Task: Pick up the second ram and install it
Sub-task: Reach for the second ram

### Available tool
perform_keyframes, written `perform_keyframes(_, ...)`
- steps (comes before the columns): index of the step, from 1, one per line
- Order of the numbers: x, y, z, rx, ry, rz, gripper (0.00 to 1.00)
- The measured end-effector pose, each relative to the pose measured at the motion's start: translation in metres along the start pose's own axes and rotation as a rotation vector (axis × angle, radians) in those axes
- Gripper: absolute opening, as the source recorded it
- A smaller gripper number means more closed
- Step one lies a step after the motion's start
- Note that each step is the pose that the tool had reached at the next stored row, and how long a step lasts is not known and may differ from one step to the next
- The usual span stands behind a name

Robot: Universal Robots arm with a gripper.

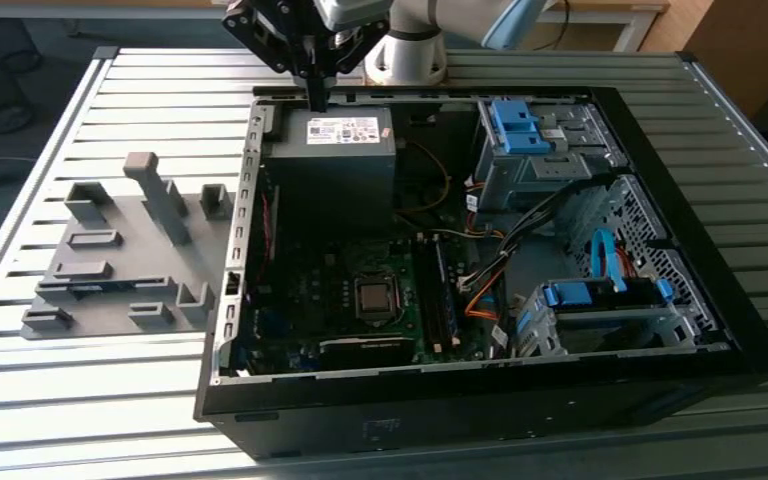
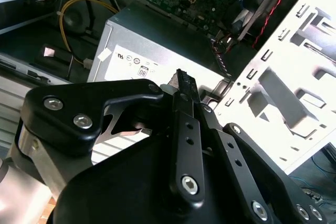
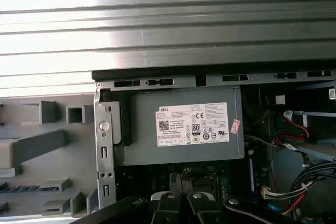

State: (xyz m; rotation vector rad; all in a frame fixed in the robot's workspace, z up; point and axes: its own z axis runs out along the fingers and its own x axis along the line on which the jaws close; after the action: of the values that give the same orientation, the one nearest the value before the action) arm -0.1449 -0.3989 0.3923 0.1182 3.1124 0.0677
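The black two-fingered hand (image 1: 317,98) hovered just above the grey metal power-supply box with a white label (image 1: 337,150), inside the open black computer case (image 1: 491,410). Its fingers were pressed together, with nothing visible between them. The second ram, a thin blue-green circuit strip (image 3: 23,188), lay in the grey plastic holder tray (image 3: 31,145) on the slatted metal tabletop (image 1: 157,60), beside the power-supply box and outside the case wall. Judging by this, it had been neither picked up nor installed.
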Motion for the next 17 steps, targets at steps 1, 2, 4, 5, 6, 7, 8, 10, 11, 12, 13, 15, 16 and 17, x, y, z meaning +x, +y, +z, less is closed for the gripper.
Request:
perform_keyframes(1, 0.0002, 0.0000, 0.0000, 0.0001, 0.0001, 0.000, 0.11)
perform_keyframes(2, 0.0004, 0.0000, 0.0001, 0.0001, 0.0001, 0.000, 0.11)
perform_keyframes(4, 0.0013, -0.0001, 0.0001, 0.0001, 0.0001, 0.000, 0.11)
perform_keyframes(5, 0.0016, -0.0001, 0.0002, 0.0000, 0.0000, 0.000, 0.11)
perform_keyframes(6, 0.0020, -0.0001, 0.0002, 0.0001, 0.0001, 0.000, 0.11)
perform_keyframes(7, 0.0023, -0.0002, 0.0003, 0.0001, 0.0000, 0.000, 0.11)
perform_keyframes(8, 0.0026, -0.0002, 0.0003, 0.0000, 0.0000, 0.000, 0.11)
perform_keyframes(10, 0.0033, -0.0003, 0.0004, 0.0001, 0.0000, 0.000, 0.11)
perform_keyframes(11, 0.0036, -0.0003, 0.0004, 0.0001, 0.0001, 0.000, 0.11)
perform_keyframes(12, 0.0039, -0.0003, 0.0005, 0.0001, 0.0001, 0.000, 0.11)
perform_keyframes(13, 0.0041, -0.0003, 0.0005, 0.0001, 0.0000, 0.000, 0.11)
perform_keyframes(15, 0.0046, -0.0004, 0.0006, 0.0001, 0.0001, 0.000, 0.11)
perform_keyframes(16, 0.0049, -0.0004, 0.0006, 0.0000, 0.0000, 0.000, 0.11)
perform_keyframes(17, 0.0051, -0.0004, 0.0006, 0.0001, 0.0001, 0.000, 0.11)
